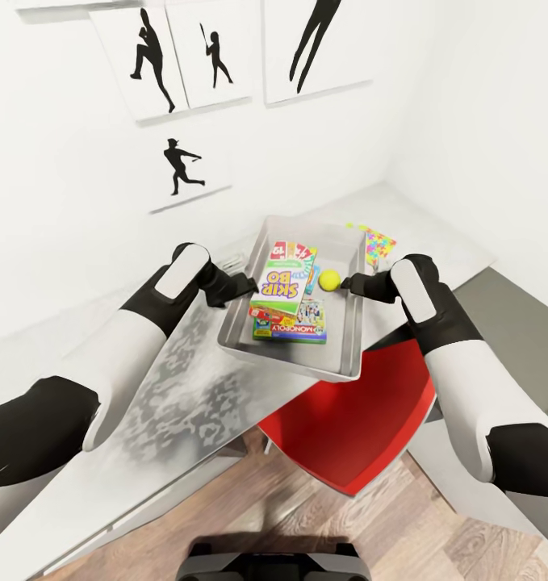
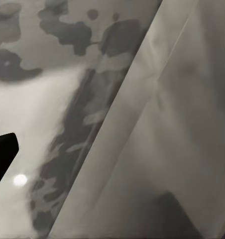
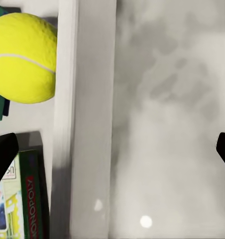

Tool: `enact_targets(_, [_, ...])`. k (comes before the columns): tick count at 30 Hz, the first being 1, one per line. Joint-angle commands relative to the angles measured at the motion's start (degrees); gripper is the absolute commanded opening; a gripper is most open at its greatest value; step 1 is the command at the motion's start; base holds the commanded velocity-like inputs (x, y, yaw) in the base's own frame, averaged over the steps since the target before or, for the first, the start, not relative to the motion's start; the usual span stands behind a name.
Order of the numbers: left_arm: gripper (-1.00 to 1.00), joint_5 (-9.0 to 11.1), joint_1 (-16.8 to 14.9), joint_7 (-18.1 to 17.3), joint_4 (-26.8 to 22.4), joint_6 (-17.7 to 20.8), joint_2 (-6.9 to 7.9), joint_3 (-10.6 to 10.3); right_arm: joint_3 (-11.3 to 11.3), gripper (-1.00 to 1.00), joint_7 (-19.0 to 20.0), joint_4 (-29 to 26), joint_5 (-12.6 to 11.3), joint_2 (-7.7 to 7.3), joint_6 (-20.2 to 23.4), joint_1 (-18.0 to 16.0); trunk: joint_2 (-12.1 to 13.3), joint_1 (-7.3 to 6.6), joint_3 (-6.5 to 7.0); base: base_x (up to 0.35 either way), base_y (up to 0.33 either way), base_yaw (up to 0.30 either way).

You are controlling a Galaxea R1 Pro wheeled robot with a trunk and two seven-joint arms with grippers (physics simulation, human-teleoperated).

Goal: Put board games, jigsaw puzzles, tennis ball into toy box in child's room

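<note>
The pale grey toy box sits on the table. In it lie a Skip-Bo board game, a Monopoly game and a blue one mostly covered, plus the tennis ball. My left gripper is at the box's left rim; in the left wrist view one finger shows beside the box wall. My right gripper is open and straddles the right rim, with the tennis ball and Monopoly game just inside. A jigsaw puzzle lies on the table beyond the box.
A red chair stands under the table's near edge, below the box. Black silhouette prints hang on the white wall behind. A dark grey surface runs along the right. Wood-plank floor shows below.
</note>
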Motion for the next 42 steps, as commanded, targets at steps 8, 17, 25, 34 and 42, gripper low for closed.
enact_targets(8, [-1.0,-0.3,0.1,0.6,0.1,0.2,-0.01,-0.3,0.2,-1.0,-0.6,1.4,-0.6,-0.03,0.2,-0.3,-0.1,0.06,-0.81,0.0,0.0,0.0])
enact_targets(17, [-1.0,-1.9,0.5,0.6,0.1,0.2,-0.07,-0.1,0.2,-1.0,-0.6,1.7,-0.5,-0.03,0.1,-0.3,-0.1,0.06,-0.81,0.0,0.0,0.0])
enact_targets(25, [-1.0,-2.0,0.6,0.6,0.1,0.2,-0.07,0.0,0.1,-1.0,-0.6,1.3,-0.5,-0.03,0.1,-0.2,-0.1,0.06,-0.81,0.0,0.0,0.0])
enact_targets(34, [-1.0,-2.0,0.9,0.6,-0.1,0.2,-0.19,-0.1,-0.1,-1.0,-0.6,1.1,-0.5,-0.11,0.1,-0.2,-0.1,0.06,-0.81,0.0,0.0,0.0])
enact_targets(42, [-1.0,-1.9,0.9,0.6,-0.3,0.2,-0.24,0.0,-0.2,-1.0,-0.5,1.0,-0.5,-0.1,0.1,-0.2,-0.1,0.06,-0.81,-0.066,0.0,0.0])
